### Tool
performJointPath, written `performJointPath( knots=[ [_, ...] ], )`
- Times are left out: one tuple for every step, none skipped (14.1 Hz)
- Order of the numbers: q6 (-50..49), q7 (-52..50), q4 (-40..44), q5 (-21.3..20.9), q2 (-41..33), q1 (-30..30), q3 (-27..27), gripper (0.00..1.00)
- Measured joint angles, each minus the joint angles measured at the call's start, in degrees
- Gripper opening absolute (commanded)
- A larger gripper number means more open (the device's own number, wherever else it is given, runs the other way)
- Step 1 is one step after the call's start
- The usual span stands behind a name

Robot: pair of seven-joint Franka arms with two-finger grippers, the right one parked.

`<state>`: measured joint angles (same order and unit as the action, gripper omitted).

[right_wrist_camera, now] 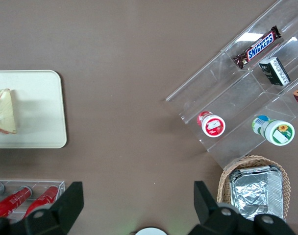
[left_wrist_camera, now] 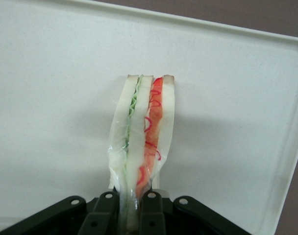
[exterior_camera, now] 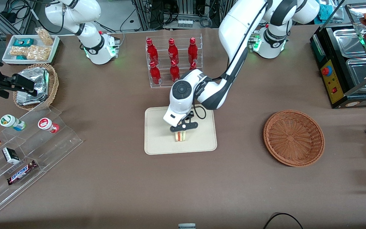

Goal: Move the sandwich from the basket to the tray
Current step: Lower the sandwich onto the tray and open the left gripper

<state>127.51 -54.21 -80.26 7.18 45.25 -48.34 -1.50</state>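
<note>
I read the table [exterior_camera: 113,190] first: its brown cloth runs off every edge of the front view but the top, where I can see it end. The working arm's white forearm covers part of the tray [exterior_camera: 157,140], hiding its edge nearest the bottle rack [exterior_camera: 173,60]; in the wrist view only one rounded corner of the tray [left_wrist_camera: 286,122] and a strip of table show. The tray's other three edges are visible and unobstructed, with bare cloth on all of those sides. The basket [exterior_camera: 294,138] sits well apart from the tray, toward the working arm's end of the table, nothing lying in it. The clear stepped shelf [exterior_camera: 43,143] stands toward the parked arm's end, also well apart.

The sandwich [exterior_camera: 179,136] stands on edge over the tray's middle, nearer the front camera than the rack; I cannot tell whether its lower edge touches the tray surface. Its upper part is hidden in the front view by the end effector [exterior_camera: 183,126]. In the wrist view the sandwich [left_wrist_camera: 141,137] shows its layers end-on, white bread with green and red filling under a clear wrap, and its near end disappears between the black fingers [left_wrist_camera: 151,208]. The end effector [left_wrist_camera: 130,208] is pinching the sandwich from directly above, fingers pressed against both bread faces.
</note>
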Motion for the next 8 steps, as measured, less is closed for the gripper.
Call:
performJointPath(
  knots=[
    [0.3,-0.3,0.2,0.0,0.5,0.0,0.0,0.99],
    [0.6,-1.0,0.3,0.0,0.8,0.0,0.0,1.00],
    [0.8,-1.8,0.5,0.0,0.8,0.0,-0.1,1.00],
    [0.8,-2.4,0.9,0.0,0.7,0.0,-0.1,1.00],
    [0.8,-2.7,1.5,0.0,0.5,0.0,-0.2,1.00],
    [0.5,-2.9,1.9,0.0,-0.1,0.0,-0.3,1.00],
    [-0.7,-2.9,2.1,0.0,-1.2,0.0,-0.4,1.00],
    [-3.2,-2.7,2.4,0.0,-2.7,0.0,-0.7,1.00]
  ],
)
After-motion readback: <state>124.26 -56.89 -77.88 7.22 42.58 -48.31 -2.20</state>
